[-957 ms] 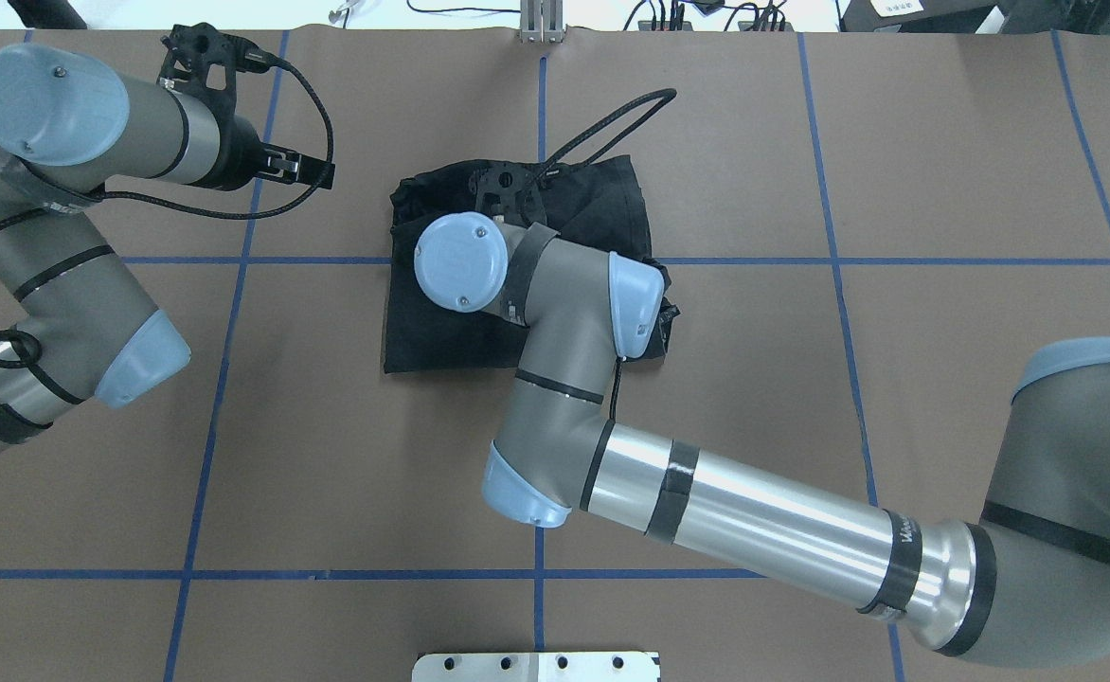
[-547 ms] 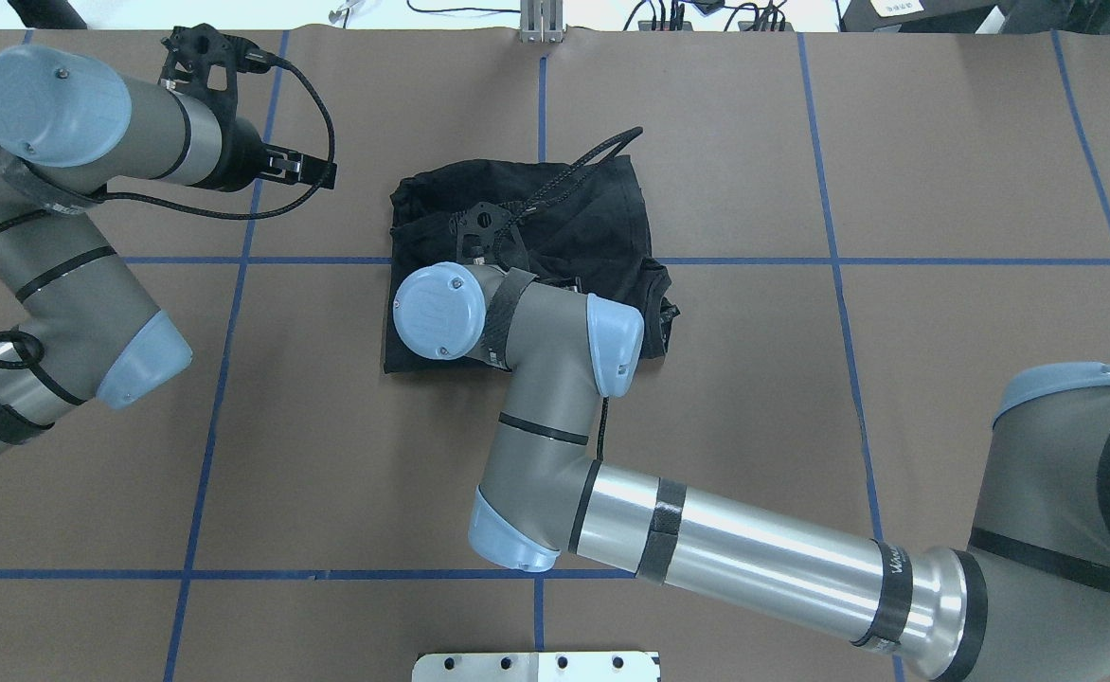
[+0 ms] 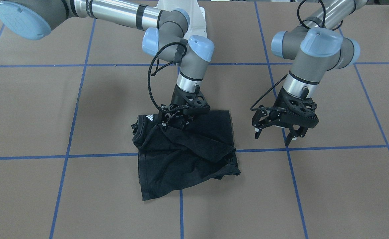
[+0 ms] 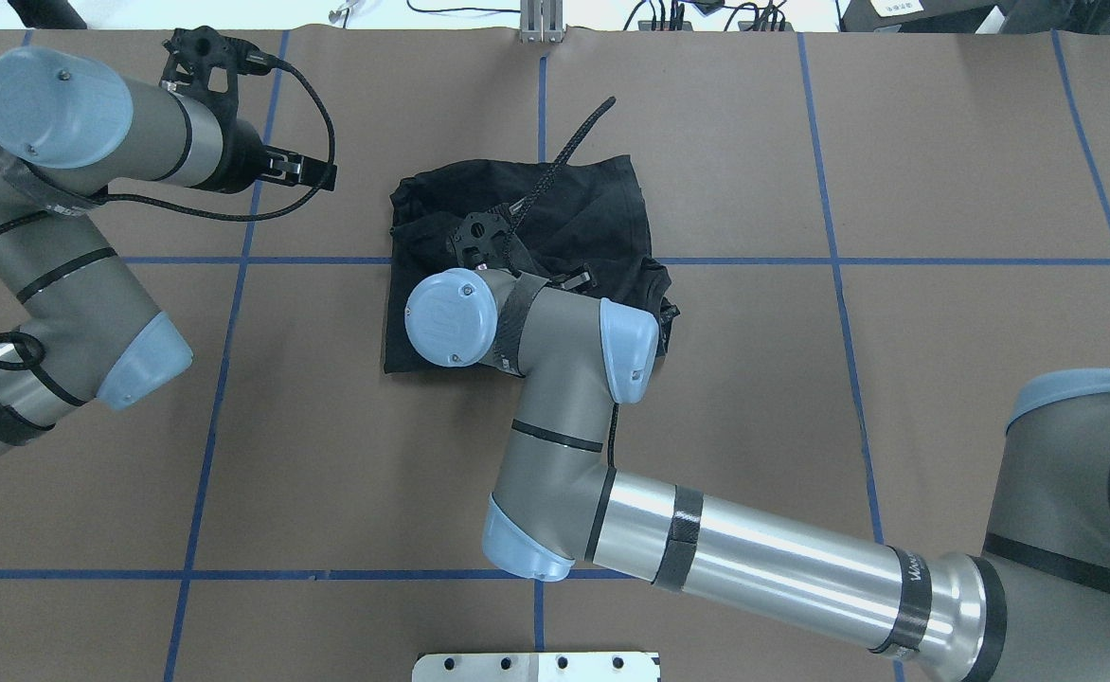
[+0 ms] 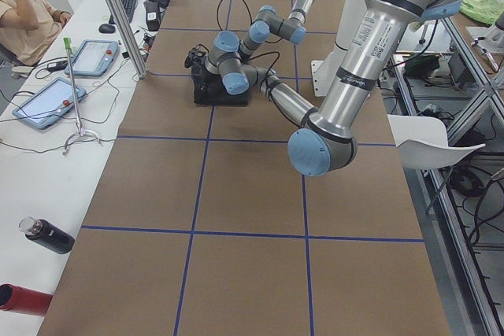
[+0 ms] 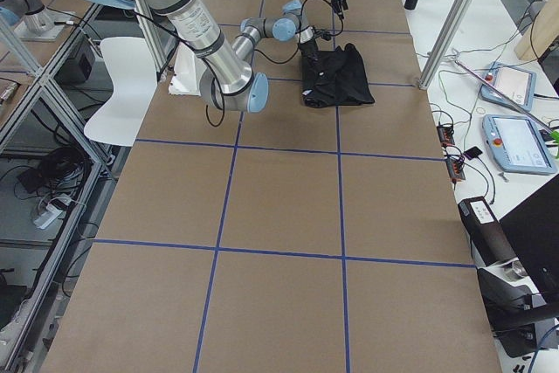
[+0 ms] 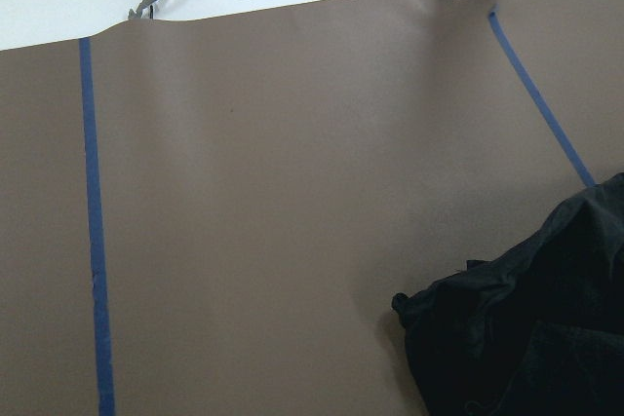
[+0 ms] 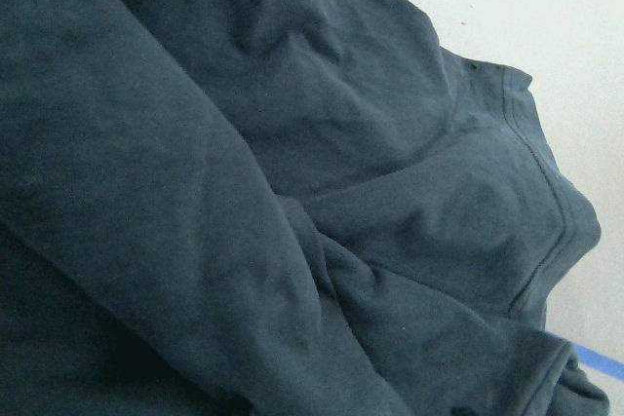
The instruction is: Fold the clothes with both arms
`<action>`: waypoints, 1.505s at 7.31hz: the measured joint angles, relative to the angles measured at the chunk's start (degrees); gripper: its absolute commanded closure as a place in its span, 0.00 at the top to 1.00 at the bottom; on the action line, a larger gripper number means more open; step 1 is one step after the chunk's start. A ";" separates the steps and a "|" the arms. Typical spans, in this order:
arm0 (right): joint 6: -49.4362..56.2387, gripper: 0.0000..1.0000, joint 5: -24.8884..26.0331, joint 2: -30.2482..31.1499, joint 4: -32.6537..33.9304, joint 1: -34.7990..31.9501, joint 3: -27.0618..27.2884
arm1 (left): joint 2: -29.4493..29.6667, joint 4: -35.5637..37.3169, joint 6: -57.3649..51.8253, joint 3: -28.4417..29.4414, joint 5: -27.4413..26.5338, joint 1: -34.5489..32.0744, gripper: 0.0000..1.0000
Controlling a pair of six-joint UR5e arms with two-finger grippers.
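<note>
We start with the table [image 3: 330, 186], brown and crossed by blue tape lines. Over it reach the 2 arms: the right arm [image 4: 754, 540] stretches to the middle of the table, while the left arm [image 4: 62, 275] is bent back on its own side.

The black T-shirt [image 3: 181, 166] lies near the middle of the table, straddling a crossing of the tape lines. It is already gathered into a rough rectangle of several layers, so we judge the task well along. The packet is not neat, though. A crooked ridge of cloth runs across its top, one corner bulges out on the side toward the left arm, and the far edge is uneven. In our judgement, 1 more fold or some smoothing is left. We see no printed graphic on the faces that show, only a small logo.

The left gripper [image 3: 275, 136] hovers above bare table just beside the shirt, with its fingers spread apart and nothing between them. The right gripper [image 3: 174, 123] is down at the shirt's robot-side edge, where the ridge begins. Black fingers against black cloth hide the gap, and its wrist view shows mostly fabric. We cannot tell whether it is pinching the cloth or only touching it.

The small white 3-stripe logo [image 3: 150, 117] shows by the collar, just beside the right gripper.
</note>
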State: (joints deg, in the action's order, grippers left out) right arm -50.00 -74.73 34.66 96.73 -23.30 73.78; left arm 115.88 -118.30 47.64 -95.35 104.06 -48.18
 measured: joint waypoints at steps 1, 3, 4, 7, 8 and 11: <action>2.40 0.71 -0.11 0.21 0.05 0.00 0.02 | 0.02 0.00 0.00 0.07 0.00 0.01 1.00; 4.63 0.03 -0.37 0.25 0.15 0.00 0.05 | 0.04 0.00 0.00 0.20 0.00 0.07 1.00; 5.06 0.00 -0.40 0.29 0.12 -0.04 0.04 | 0.04 0.00 0.00 0.23 0.00 0.09 1.00; 5.16 0.00 -0.40 0.29 -0.32 -1.60 -0.03 | 0.05 0.00 0.08 0.25 0.00 0.10 1.00; 5.00 0.00 -0.43 0.21 -0.44 -3.23 -0.11 | 0.04 0.00 0.08 0.25 0.00 0.10 1.00; 4.05 0.00 -0.33 -0.14 -6.52 -8.38 -4.88 | 0.10 0.00 0.69 0.09 0.00 0.10 1.00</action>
State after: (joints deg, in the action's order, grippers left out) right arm -45.95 -75.05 34.52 90.21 -31.68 68.90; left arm 115.99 -118.30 48.33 -95.26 104.06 -48.08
